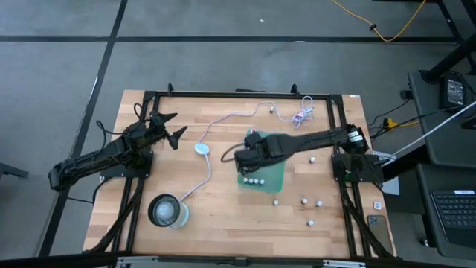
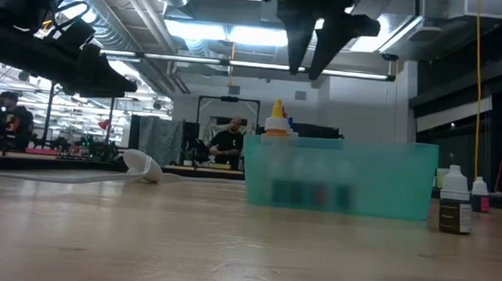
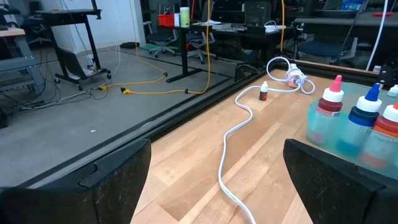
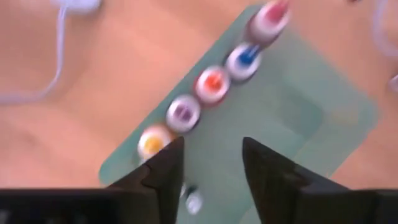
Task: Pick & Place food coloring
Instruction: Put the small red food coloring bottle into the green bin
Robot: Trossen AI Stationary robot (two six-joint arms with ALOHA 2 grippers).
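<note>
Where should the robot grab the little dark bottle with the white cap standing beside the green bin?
Probably from straight above, with the fingers closing just under the white cap. The bottle stands upright with its cap up, apart from the bin, and there is bare table on either side of it.

I'm running this in a lab or workshop: bare grey concrete floor (image 1: 223, 67), exposed ceiling ducts and strip lights (image 2: 196, 30), cluttered black workbenches (image 3: 261, 25), yellow cable (image 3: 161, 90), seated person (image 2: 229, 144) behind.

Pale wooden table (image 1: 223, 223) with a smooth matt grain, translucent teal plastic bin (image 2: 339, 175), clear glass container (image 1: 168, 211)
</note>
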